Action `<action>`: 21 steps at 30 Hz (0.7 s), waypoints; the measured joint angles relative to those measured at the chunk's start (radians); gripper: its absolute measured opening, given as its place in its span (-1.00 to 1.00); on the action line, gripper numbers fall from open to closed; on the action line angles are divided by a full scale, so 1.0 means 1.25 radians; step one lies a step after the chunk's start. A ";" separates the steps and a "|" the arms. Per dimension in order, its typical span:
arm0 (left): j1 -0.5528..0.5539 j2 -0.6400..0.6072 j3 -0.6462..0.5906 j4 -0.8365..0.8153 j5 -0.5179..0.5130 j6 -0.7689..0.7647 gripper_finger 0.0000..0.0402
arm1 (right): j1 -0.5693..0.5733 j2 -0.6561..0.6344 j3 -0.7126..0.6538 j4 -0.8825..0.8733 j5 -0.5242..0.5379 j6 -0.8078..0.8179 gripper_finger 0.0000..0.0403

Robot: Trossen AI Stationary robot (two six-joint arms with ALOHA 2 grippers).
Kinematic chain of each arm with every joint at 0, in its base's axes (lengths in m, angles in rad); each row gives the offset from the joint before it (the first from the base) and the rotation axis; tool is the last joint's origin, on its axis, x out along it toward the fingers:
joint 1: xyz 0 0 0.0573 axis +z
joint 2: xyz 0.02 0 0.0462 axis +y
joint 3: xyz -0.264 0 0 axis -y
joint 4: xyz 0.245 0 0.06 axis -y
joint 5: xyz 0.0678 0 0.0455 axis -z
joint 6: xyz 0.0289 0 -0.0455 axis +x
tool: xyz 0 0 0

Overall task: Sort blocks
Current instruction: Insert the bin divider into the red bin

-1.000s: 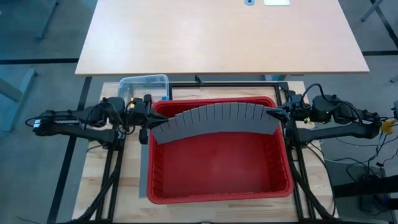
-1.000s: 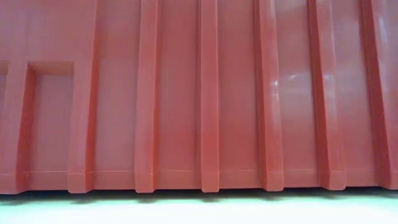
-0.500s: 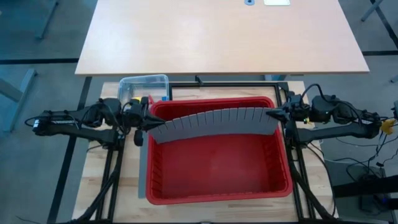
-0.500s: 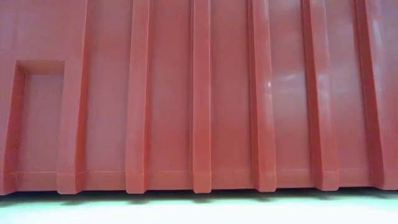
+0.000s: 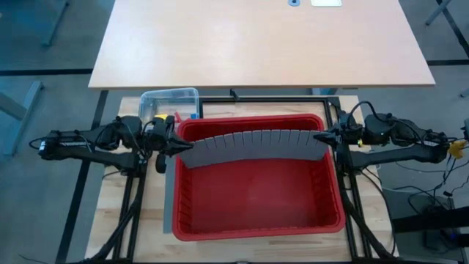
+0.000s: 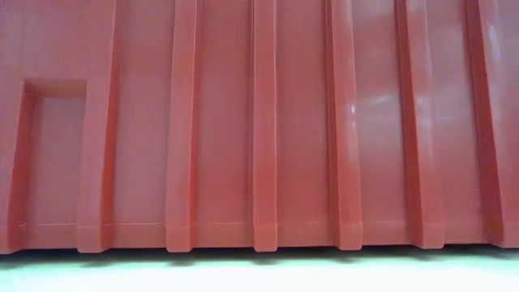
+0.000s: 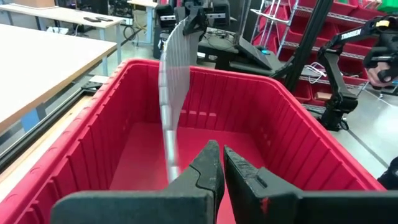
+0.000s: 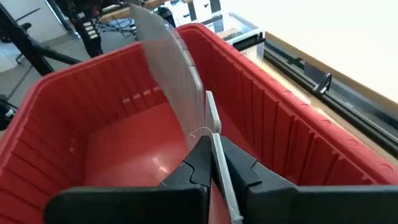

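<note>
A long grey slotted divider panel (image 5: 253, 145) spans the far half of a red bin (image 5: 256, 220), bowed toward the far side. My left gripper (image 5: 174, 145) is shut on nothing beside its left end, and my right gripper (image 5: 322, 136) is shut on its right end. The blocks show only as yellow (image 5: 161, 117) and blue (image 5: 193, 115) bits in a small clear tub (image 5: 170, 97), which stands on the table at the bin's far left corner. The low view shows only the bin's ribbed outer wall (image 6: 259, 130). My left gripper is empty beside the panel's left end (image 7: 171, 163), coming level from the table's left over the bin's wall. Its closed fingers (image 7: 208, 163) have no panel between them. The panel stands on edge and curves away toward the other arm. My right gripper pinches the panel's right end (image 8: 210, 127) between its two fingers, coming from the table's right and slanting slightly down. The end runs back between the fingers (image 8: 194, 158). The panel stands on edge, bowed, above the bin's floor.
A large light wooden table (image 5: 256, 44) lies beyond the work table. The bin's red walls (image 7: 93, 143) close in the panel on all sides. A strip of bare table (image 5: 124, 227) shows left of the bin.
My left gripper has drawn a little toward the table's left edge. The panel, which leaned with its face turned upward and bowed strongly, now stands more nearly on edge with a shallower bow. Only the right end is in a gripper.
</note>
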 joint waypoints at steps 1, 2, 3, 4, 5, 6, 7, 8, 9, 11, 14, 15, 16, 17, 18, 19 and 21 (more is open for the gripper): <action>0.000 -0.001 0.000 -0.002 0.000 0.000 -1.00 | 0.000 0.001 0.000 0.002 -0.003 0.000 -1.00; 0.000 -0.001 0.000 -0.003 0.000 0.000 -1.00 | 0.000 0.003 0.000 0.010 -0.004 0.000 -1.00; 0.000 -0.001 0.000 -0.005 0.000 -0.001 -1.00 | 0.000 0.006 0.000 0.018 -0.005 -0.003 -1.00; 0.000 -0.001 0.000 -0.005 0.000 -0.002 -1.00 | 0.000 0.009 0.000 0.026 -0.006 -0.005 -1.00; 0.000 -0.001 0.000 -0.005 0.000 -0.003 -1.00 | 0.000 0.013 0.000 0.034 -0.008 -0.007 -1.00; 0.000 -0.001 0.000 -0.006 0.000 -0.003 -1.00 | 0.000 0.016 0.000 0.041 -0.010 -0.009 -1.00; 0.000 -0.001 0.000 -0.007 0.000 -0.004 -1.00 | 0.000 0.020 0.000 0.044 -0.015 -0.009 -1.00; 0.000 -0.001 0.000 -0.007 0.000 -0.006 -1.00 | 0.000 0.025 0.000 0.046 -0.019 -0.009 -1.00; 0.000 -0.001 0.000 -0.007 0.000 -0.007 -1.00 | 0.000 0.031 0.000 0.050 -0.025 -0.009 -1.00; 0.000 -0.001 0.000 -0.008 0.000 -0.009 -1.00 | 0.000 0.042 0.000 0.062 -0.037 -0.010 -1.00; 0.000 -0.001 0.000 -0.008 0.000 -0.012 -1.00 | 0.000 0.060 0.000 0.088 -0.052 -0.011 -1.00; 0.000 -0.001 0.000 -0.008 -0.001 -0.012 -1.00 | 0.000 0.064 0.000 0.093 -0.054 -0.011 -1.00; 0.000 0.000 0.000 -0.008 0.000 -0.012 -1.00 | 0.000 0.068 0.000 0.096 -0.055 -0.013 -1.00; 0.000 0.001 0.000 -0.008 0.000 -0.015 -1.00 | 0.000 0.070 0.000 0.098 -0.057 -0.015 -1.00; 0.000 0.002 0.000 -0.008 0.000 -0.021 -1.00 | 0.000 0.070 0.000 0.099 -0.057 -0.017 -1.00; 0.000 0.004 0.000 -0.008 0.003 -0.029 -1.00 | 0.000 0.070 0.000 0.098 -0.057 -0.018 -1.00; 0.000 0.006 0.000 -0.013 0.018 -0.042 -1.00 | 0.000 0.070 0.000 0.096 -0.057 -0.020 -1.00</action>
